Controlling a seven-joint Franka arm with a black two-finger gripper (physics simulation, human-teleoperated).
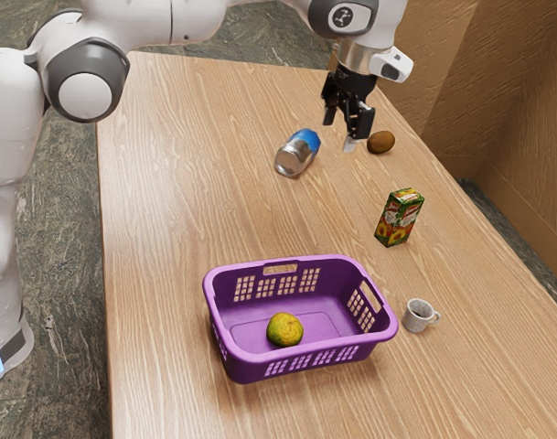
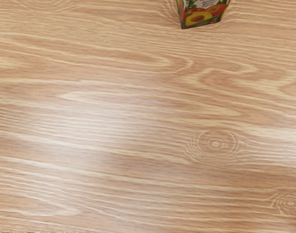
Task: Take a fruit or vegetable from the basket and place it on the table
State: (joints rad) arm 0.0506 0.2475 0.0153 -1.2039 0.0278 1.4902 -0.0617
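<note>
In the exterior view my gripper (image 1: 342, 131) is high over the table's far part, its fingers apart with nothing between them. A yellow-green citrus fruit (image 1: 284, 329) lies inside the purple basket (image 1: 301, 361), well away from the hand. A brown, oval kiwi-like fruit (image 1: 380, 142) appears on the table (image 1: 196, 183), outside the basket and just to the exterior view's right of the gripper. The wrist view looks down on bare wood grain of the table (image 2: 138, 121).
A juice carton (image 1: 400, 218) stands between the gripper and basket; the carton (image 2: 202, 13) is also at the wrist view's upper edge. A blue-and-silver can (image 1: 298, 153) lies near the hand. A small grey mug (image 1: 418, 315) stands beside the basket.
</note>
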